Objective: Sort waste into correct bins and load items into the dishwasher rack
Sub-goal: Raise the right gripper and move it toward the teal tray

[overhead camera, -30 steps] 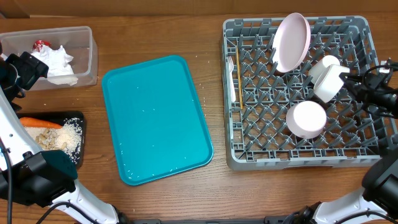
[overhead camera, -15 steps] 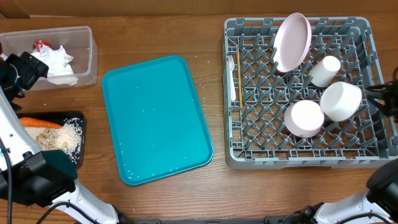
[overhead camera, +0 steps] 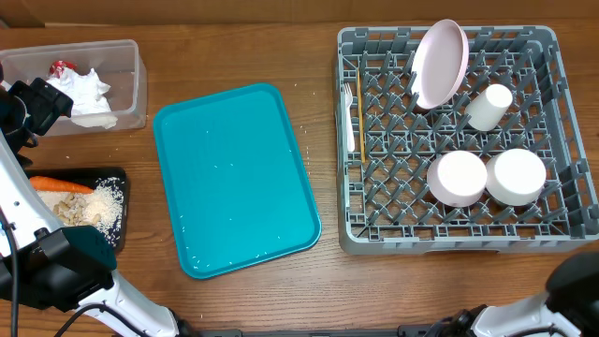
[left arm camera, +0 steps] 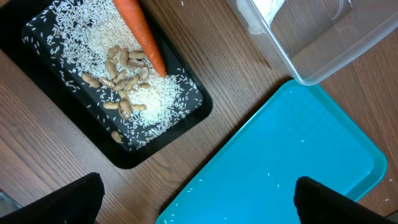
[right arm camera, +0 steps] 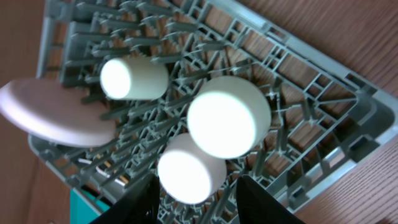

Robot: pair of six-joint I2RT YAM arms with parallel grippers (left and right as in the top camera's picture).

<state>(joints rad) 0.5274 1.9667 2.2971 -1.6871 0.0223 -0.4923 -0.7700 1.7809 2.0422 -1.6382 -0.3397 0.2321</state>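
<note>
**Rack loaded, waste binned**

We see the large grey peg-lattice dishwasher rack [overhead camera: 440, 245] on the wooden desk [overhead camera: 234, 37]. The clear plastic tub [overhead camera: 138, 89] keeps the crumpled white napkin [overhead camera: 89, 94] and red-and-white wrapper [overhead camera: 62, 67], and the shallow black tray [overhead camera: 120, 176] keeps the orange carrot [overhead camera: 58, 184] and white rice [overhead camera: 108, 206]. Rack pegs prop the round pale-pink plate [overhead camera: 440, 61] on edge. Two white bowls [overhead camera: 457, 178] [overhead camera: 518, 176] sit seemingly mouth-down to drain, near the small white cup [overhead camera: 489, 106], white plastic fork [overhead camera: 347, 117] and thin wooden stick [overhead camera: 357, 112]. The left gripper [left arm camera: 199, 193] and right gripper [right arm camera: 199, 202] both gape, empty.

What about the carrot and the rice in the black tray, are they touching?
Touching. The left wrist view shows the carrot lying across the rice in the black tray.
</note>
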